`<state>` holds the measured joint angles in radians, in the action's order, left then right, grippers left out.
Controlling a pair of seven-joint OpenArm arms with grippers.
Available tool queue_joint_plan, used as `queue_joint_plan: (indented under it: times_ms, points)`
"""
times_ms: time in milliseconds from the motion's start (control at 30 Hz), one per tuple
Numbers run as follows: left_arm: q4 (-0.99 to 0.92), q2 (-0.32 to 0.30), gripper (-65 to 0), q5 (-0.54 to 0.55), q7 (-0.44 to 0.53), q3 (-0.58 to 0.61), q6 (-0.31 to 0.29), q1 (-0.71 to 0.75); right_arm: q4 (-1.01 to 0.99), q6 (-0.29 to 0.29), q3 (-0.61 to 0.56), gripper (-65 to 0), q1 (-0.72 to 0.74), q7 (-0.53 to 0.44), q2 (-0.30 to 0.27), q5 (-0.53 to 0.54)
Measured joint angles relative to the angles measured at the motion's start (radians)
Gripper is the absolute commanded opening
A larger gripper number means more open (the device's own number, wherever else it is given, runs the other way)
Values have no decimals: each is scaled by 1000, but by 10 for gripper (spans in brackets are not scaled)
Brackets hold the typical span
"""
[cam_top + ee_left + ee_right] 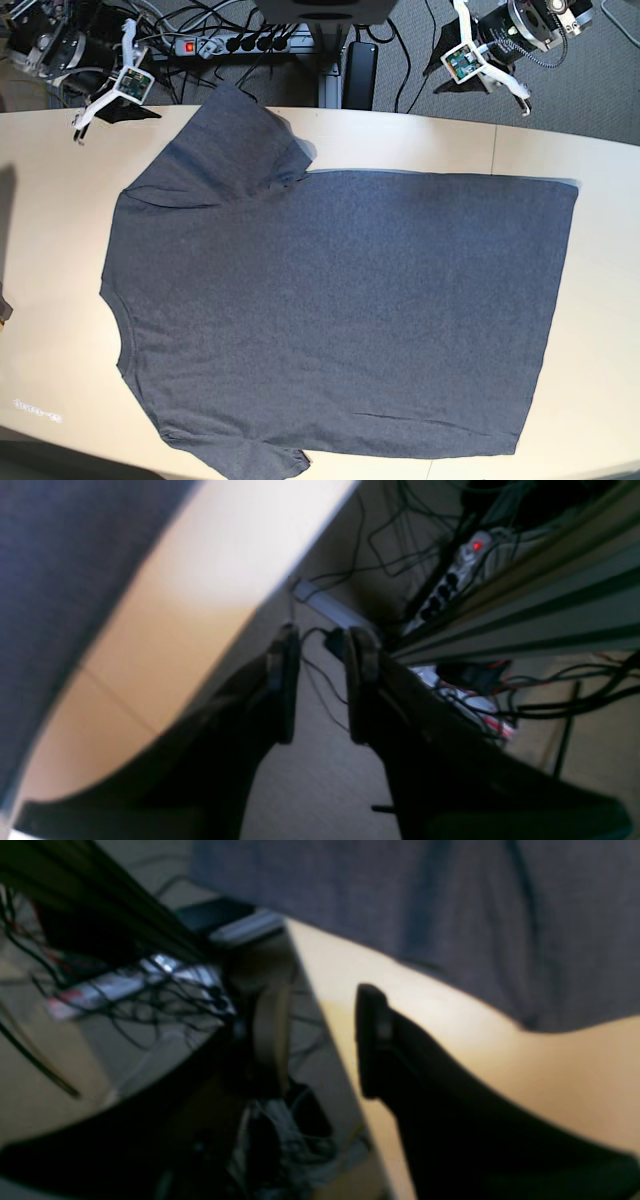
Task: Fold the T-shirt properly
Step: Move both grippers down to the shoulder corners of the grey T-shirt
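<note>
The T-shirt, dark heather-grey knit with a soft matte weave, lies spread flat and plain side up on the smooth pale wooden tabletop, both short sleeves sticking outward near the collar end. The left gripper hangs past the tabletop's rounded edge, jaws apart and empty, the shirt well off to their side. The right gripper likewise shows dark curved jaws apart, holding nothing, shirt cloth just beyond them.

Robotics lab; cable tangle; power strip; aluminium framing
</note>
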<state>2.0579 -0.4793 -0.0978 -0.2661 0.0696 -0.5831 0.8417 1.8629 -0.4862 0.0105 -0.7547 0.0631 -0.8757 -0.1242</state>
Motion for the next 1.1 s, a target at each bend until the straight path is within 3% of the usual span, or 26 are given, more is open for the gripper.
queue_joint_plan:
  times_ms: [167,300,400,567,767,1100]
  points:
    - [22,0,-460,-3,-3,-3,0,0,0,0,-3,-424,89,17,-90,-13]
    - [25,0,-460,-2,-3,-3,0,0,0,0,-3,-335,143,16,-146,-15]
    - [25,0,-460,-5,-3,-3,0,0,-1,0,-5,-307,161,13,-192,-21]
    - [25,0,-460,-7,-3,-3,0,0,-4,0,-43,-302,166,13,-267,-124]
    - [34,-3,-460,-89,-3,-3,0,0,-5,0,-132,-303,174,12,-287,-180]
    - [64,-65,-460,-153,-2,-3,3,0,-146,0,-370,-303,385,8,-283,-180]
